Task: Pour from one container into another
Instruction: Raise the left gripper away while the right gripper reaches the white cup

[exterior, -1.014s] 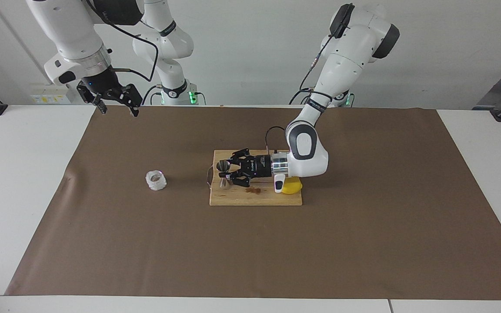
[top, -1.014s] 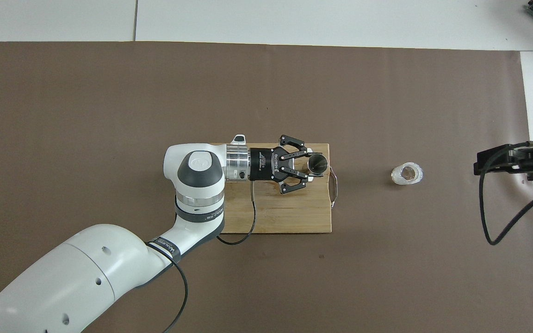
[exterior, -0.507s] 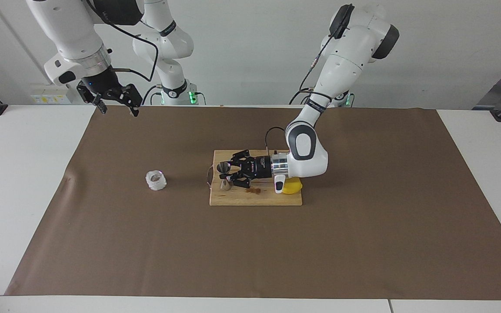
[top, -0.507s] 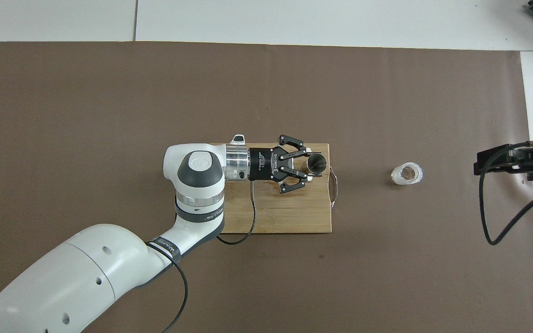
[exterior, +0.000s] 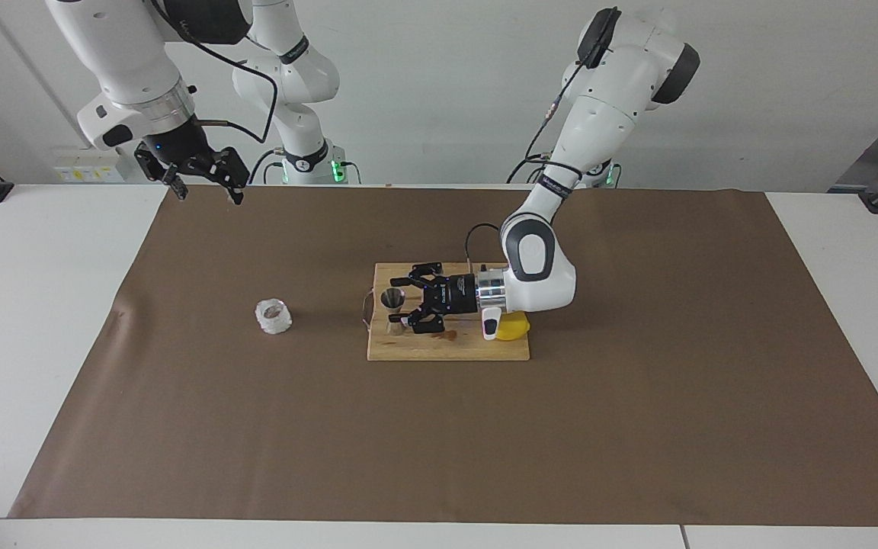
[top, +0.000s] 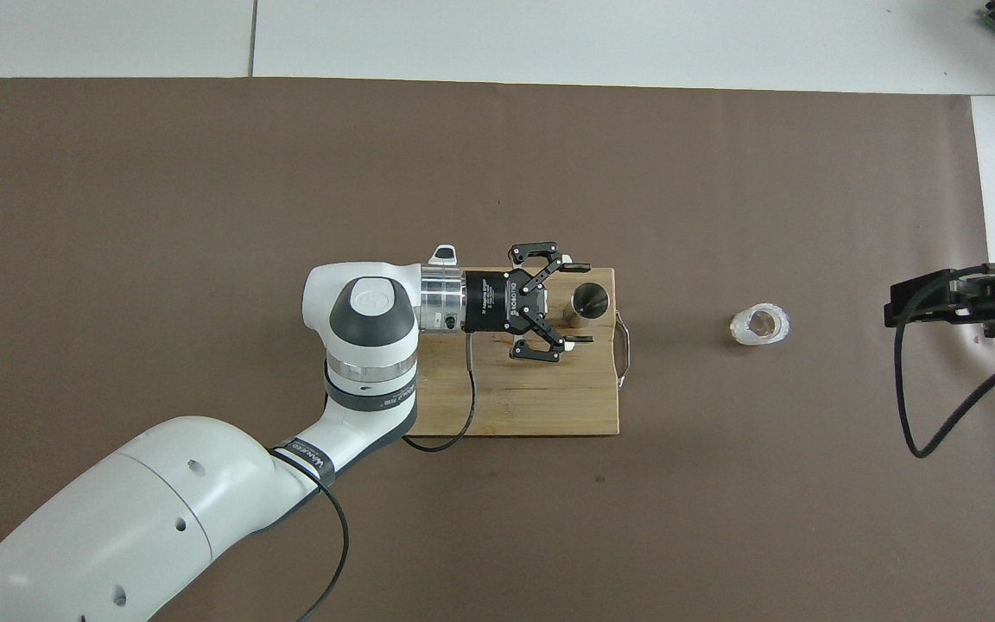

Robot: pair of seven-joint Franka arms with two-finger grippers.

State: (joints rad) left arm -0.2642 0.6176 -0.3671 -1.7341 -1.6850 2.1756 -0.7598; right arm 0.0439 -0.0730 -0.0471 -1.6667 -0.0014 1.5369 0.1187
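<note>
Left gripper [exterior: 401, 306] was spread open around the jigger [exterior: 392, 299], not gripping; jigger stood upright on the cutting board [exterior: 447, 347]. Crinkled cup [exterior: 273, 316] sat on the mat toward the right arm's end. Right gripper [exterior: 206, 192] waited, open.

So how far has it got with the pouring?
The steel jigger stands upright on the wooden board. The left gripper sits open around it, holding nothing. The crinkled cup rests alone on the brown mat; the right gripper waits. Which steps remain isn't clear.
</note>
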